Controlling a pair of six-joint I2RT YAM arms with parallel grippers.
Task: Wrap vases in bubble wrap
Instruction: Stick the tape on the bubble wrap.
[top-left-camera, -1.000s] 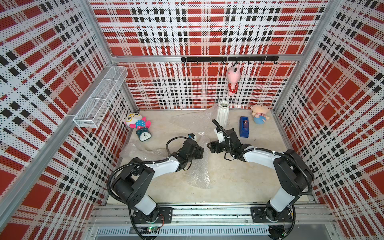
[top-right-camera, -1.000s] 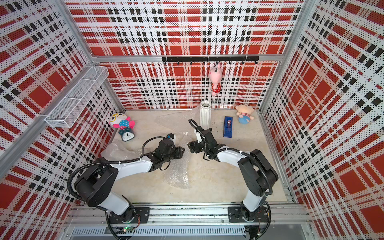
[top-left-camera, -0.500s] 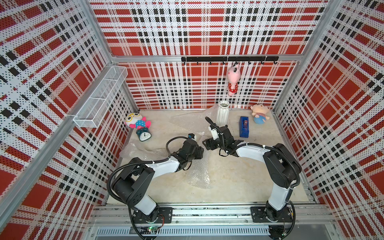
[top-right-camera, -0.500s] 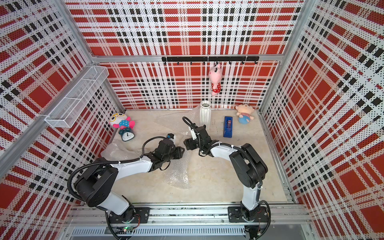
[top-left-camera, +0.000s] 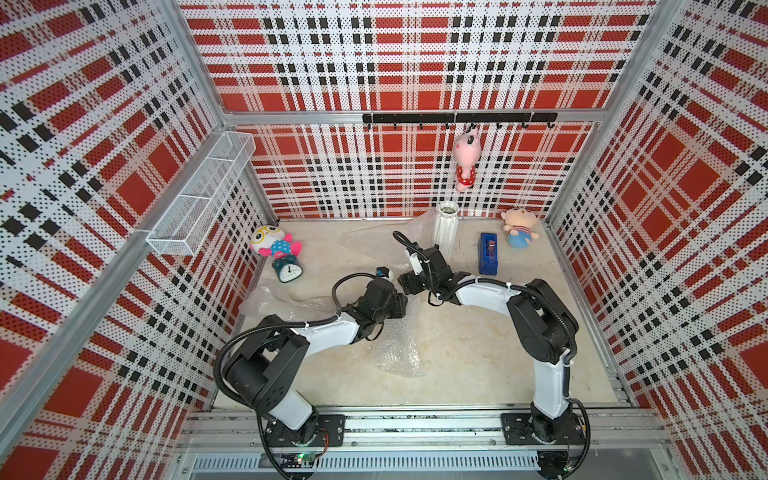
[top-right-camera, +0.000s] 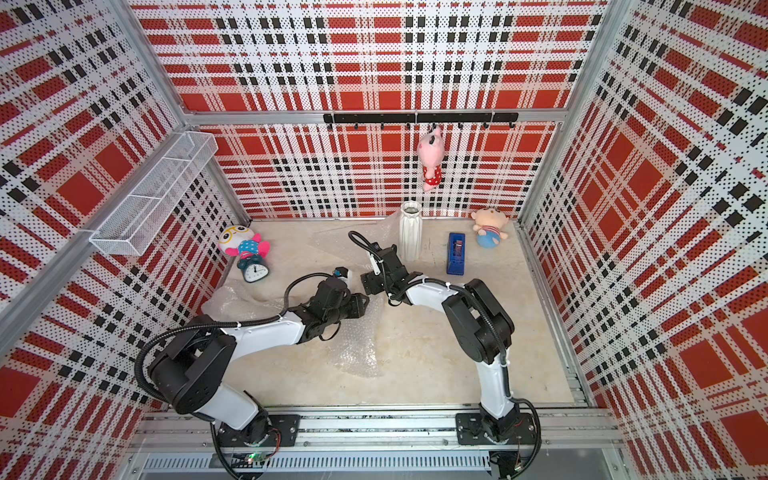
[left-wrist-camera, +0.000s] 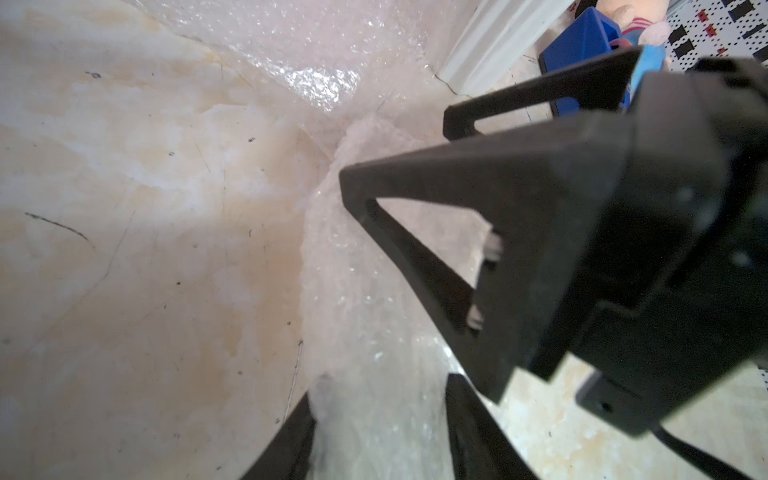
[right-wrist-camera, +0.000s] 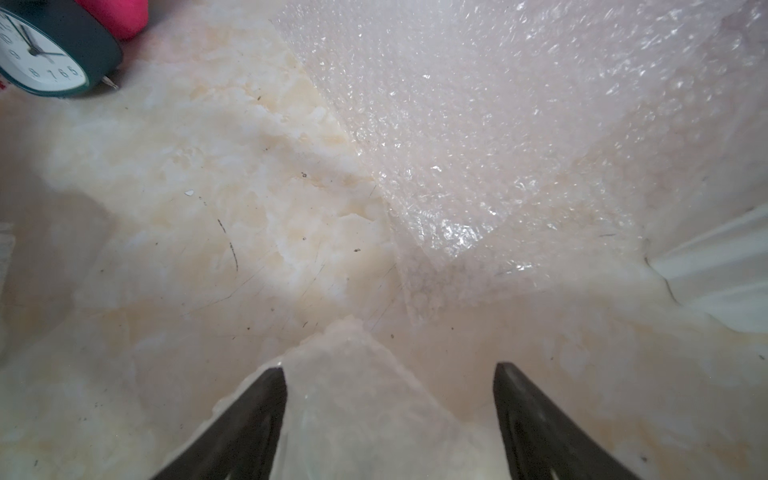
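Right wrist view has the right claw (right-wrist-camera: 390, 368) gaping around a raised corner of the bubble wrap (right-wrist-camera: 345, 390), which the left claw (left-wrist-camera: 380, 390) pinches above the desk (top-left-camera: 478, 357); that limp corner could slip the closing jaws, or the wrist could knock the upright white vase (top-left-camera: 445, 230) close behind.

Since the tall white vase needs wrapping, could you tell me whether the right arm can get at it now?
Probably yes: the vase stands close beside the right gripper, nothing solid between them, though its open jaws point past it over bubble wrap.
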